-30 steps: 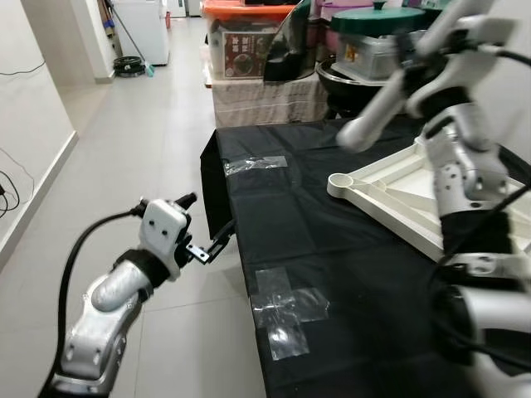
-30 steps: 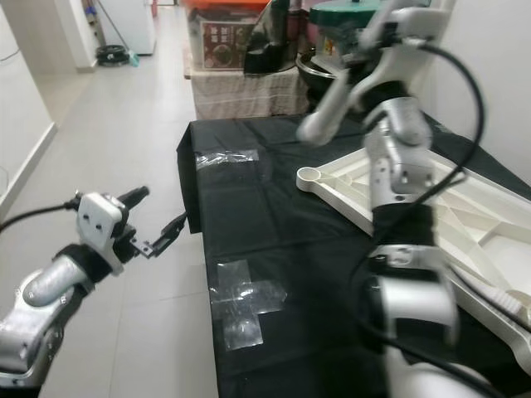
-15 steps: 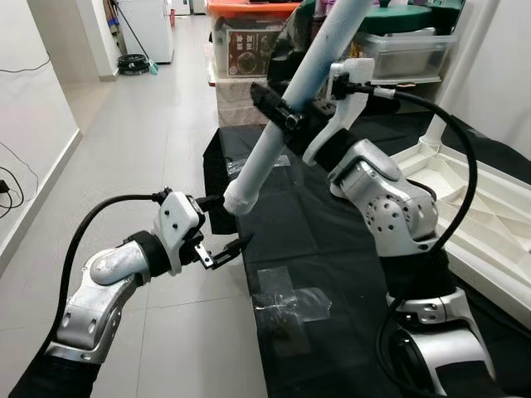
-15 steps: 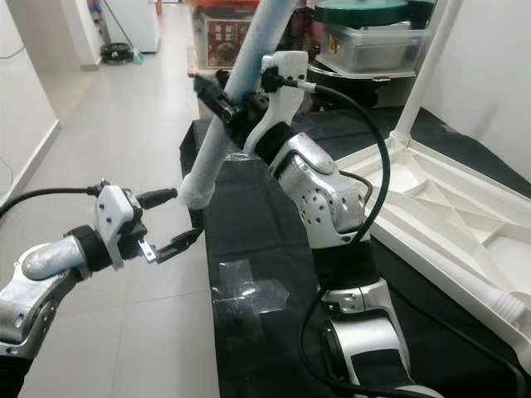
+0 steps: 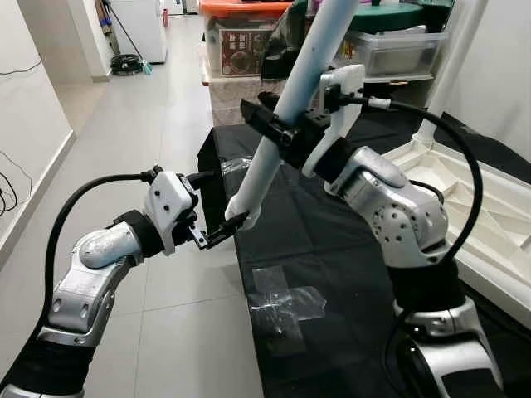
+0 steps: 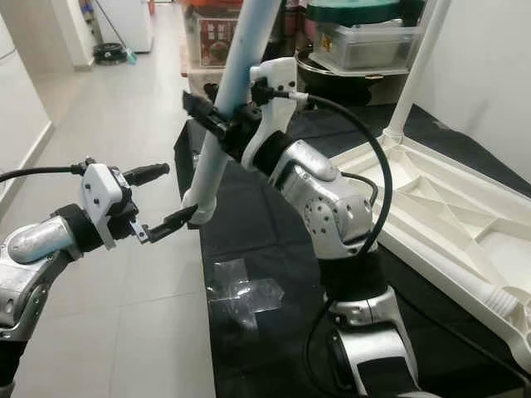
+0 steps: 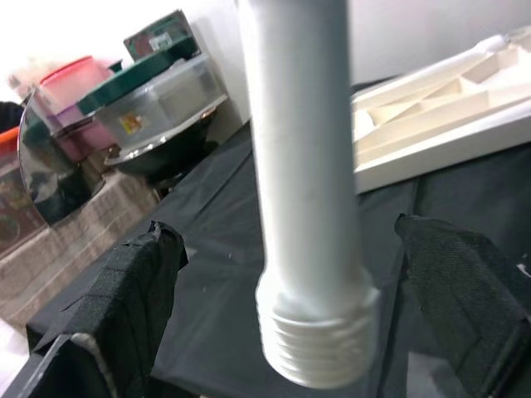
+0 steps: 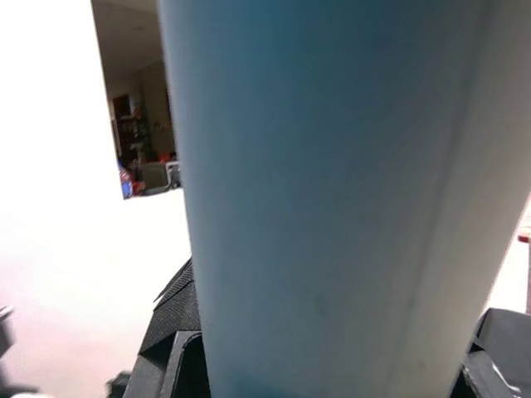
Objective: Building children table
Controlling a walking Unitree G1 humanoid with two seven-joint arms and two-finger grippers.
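A long white table leg hangs tilted over the table's left edge, its threaded end pointing down. My right gripper is shut on its middle, and the leg looms close in the right wrist view. My left gripper is open at the leg's lower end. Its fingers stand either side of the threads with gaps between. The white tabletop lies upside down at the right, with one leg standing upright on it.
A black cloth covers the work table, with clear tape patches near its left edge. Storage boxes and tubs are stacked behind it. Grey tiled floor stretches open to the left.
My right arm has swung the leg from above the tabletop leftward to the table's edge. The left gripper rose and moved in until its fingers flank the threaded end.
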